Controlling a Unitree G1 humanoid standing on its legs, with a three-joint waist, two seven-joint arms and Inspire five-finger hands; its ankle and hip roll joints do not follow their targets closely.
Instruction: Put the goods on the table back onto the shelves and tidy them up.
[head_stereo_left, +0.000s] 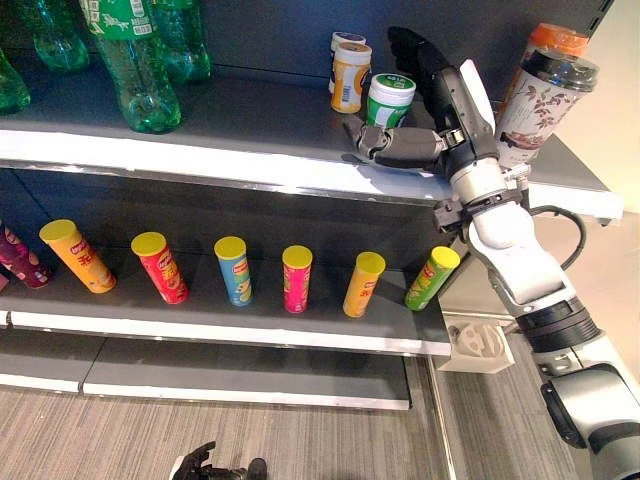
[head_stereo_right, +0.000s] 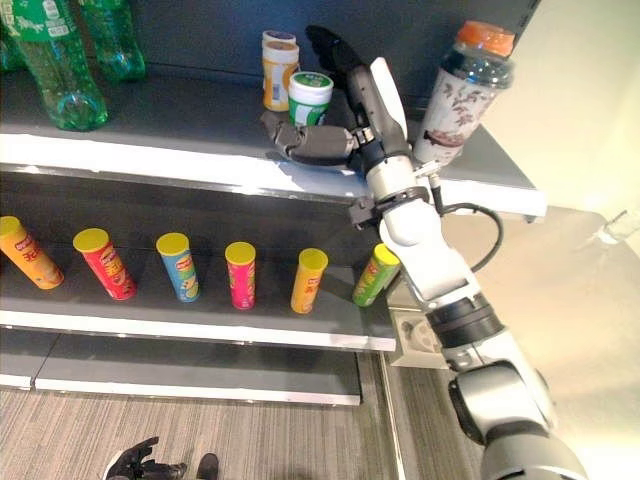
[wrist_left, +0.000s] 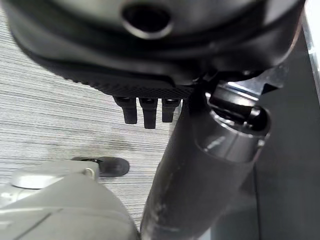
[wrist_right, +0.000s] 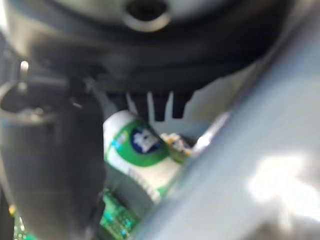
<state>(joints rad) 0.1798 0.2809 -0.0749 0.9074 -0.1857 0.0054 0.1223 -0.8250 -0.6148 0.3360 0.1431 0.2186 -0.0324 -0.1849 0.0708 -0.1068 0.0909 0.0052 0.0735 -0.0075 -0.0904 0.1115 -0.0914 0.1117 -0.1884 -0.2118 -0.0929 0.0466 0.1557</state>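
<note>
A white jar with a green lid and label (head_stereo_left: 390, 100) stands upright on the top shelf (head_stereo_left: 200, 130), seen close in the right wrist view (wrist_right: 142, 150). My right hand (head_stereo_left: 440, 110) reaches over the shelf beside it. Its straight fingers rise behind and to the right of the jar, and its thumb (head_stereo_left: 385, 145) lies low on the shelf in front. The hand is open and the jar stands between thumb and fingers. My left hand (head_stereo_left: 195, 465) hangs low near the floor with relaxed fingers (wrist_left: 145, 112), holding nothing.
Yellow jars (head_stereo_left: 350, 75) stand just behind the green one. A patterned cup with a dark lid (head_stereo_left: 545, 100) stands right of my wrist. Green bottles (head_stereo_left: 135, 60) fill the shelf's left. Several chip cans (head_stereo_left: 297, 278) line the middle shelf. A pale surface (head_stereo_right: 580, 280) lies at the right.
</note>
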